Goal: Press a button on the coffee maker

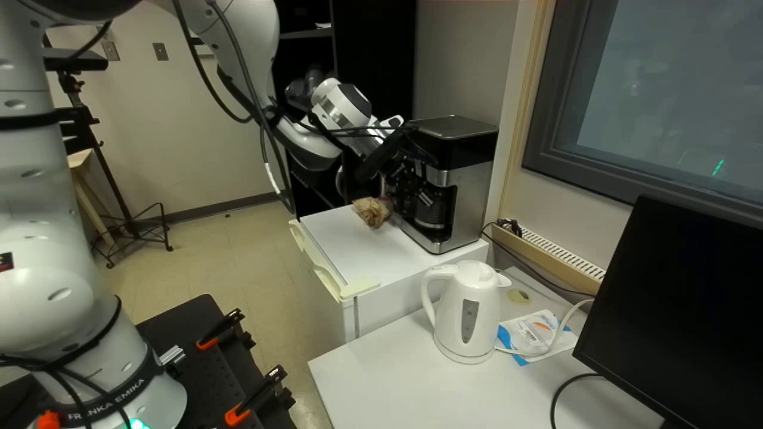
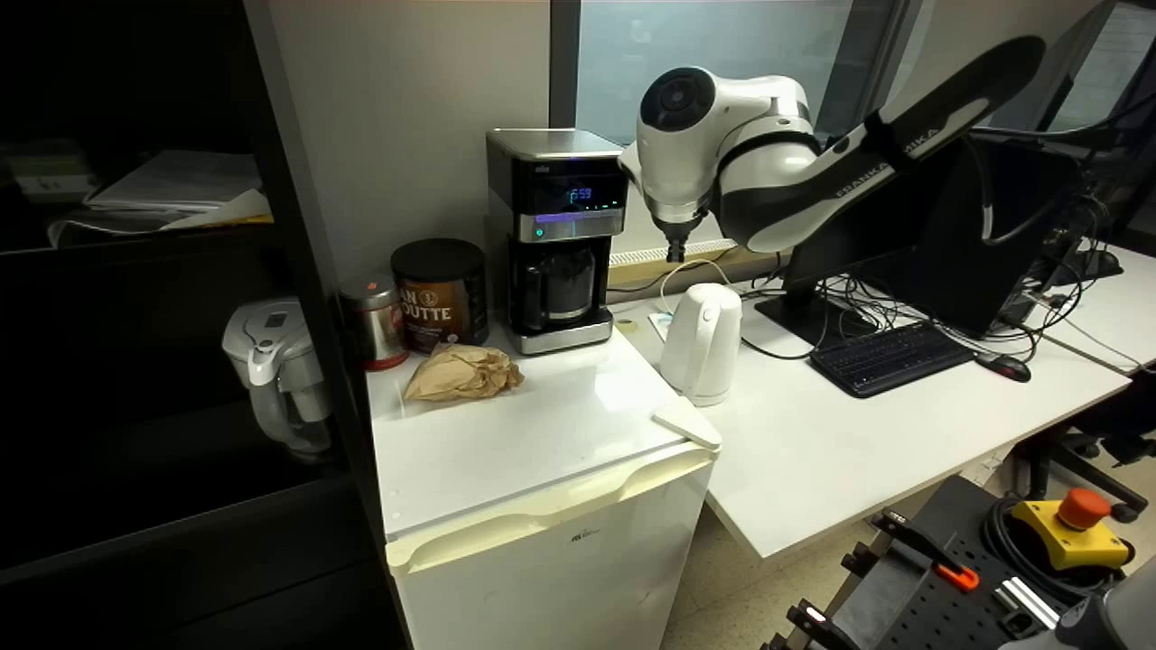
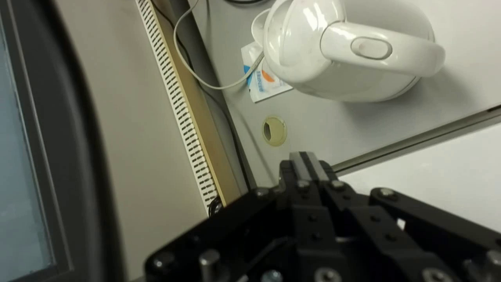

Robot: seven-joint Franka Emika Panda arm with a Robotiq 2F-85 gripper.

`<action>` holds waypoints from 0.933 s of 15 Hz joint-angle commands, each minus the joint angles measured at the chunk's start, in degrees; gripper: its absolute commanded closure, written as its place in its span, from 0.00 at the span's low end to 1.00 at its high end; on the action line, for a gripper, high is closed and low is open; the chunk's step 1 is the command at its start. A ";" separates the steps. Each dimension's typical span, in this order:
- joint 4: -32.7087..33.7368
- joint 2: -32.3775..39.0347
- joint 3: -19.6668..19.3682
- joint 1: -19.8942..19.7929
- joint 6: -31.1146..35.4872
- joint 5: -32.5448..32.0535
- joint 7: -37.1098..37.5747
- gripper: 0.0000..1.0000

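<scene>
A black-and-steel drip coffee maker (image 2: 553, 228) stood at upper center in an exterior view, its clock display (image 2: 581, 194) lit, atop a white compact refrigerator (image 2: 542, 578). The Robotiq gripper (image 2: 675, 253) hung to the machine's right in that frame, pointing down and apart from it. At lower center of the wrist view, the gripper's fingertips (image 3: 300, 166) were clenched together, with a white electric kettle (image 3: 348, 55) at upper right.

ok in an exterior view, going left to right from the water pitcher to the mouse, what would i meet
Water pitcher, red-based canister, large dark tub, coffee maker, white kettle, keyboard, mouse.
</scene>
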 commanded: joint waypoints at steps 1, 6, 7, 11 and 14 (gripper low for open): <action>-0.49 0.15 0.49 0.62 3.86 -5.89 4.24 1.00; -0.26 0.44 0.88 0.66 6.83 -13.82 7.95 1.00; -0.24 0.46 0.87 0.65 7.30 -15.89 9.01 1.00; -0.35 0.46 0.86 1.03 8.28 -24.65 14.37 1.00; -0.59 0.32 1.20 1.22 8.84 -29.93 17.89 1.00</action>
